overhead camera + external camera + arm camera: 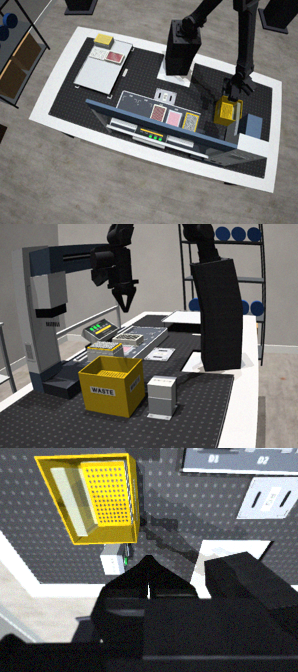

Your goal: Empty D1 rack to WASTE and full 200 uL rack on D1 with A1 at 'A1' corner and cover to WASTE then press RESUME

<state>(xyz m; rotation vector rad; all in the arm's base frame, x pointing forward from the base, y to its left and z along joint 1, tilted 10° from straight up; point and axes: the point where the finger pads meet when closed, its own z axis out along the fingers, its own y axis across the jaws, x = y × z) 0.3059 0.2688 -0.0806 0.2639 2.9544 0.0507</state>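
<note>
Here, rack lies in WASTE, below jaws.

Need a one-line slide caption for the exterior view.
Closed, empty gripper hangs above the yellow waste bin, which holds a perforated yellow rack.

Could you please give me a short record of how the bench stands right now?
gripper: shut, holding nothing, raised high near the bin
WASTE bin: holds a yellow perforated rack lying flat and a pale cover-like piece beside it; nothing hangs over the rim
D1: yellow-rimmed tip rack, tips showing, no cover seen on it
grey key box: beside the bin, untouched by the gripper
panel: amber strip and green lights lit
</note>
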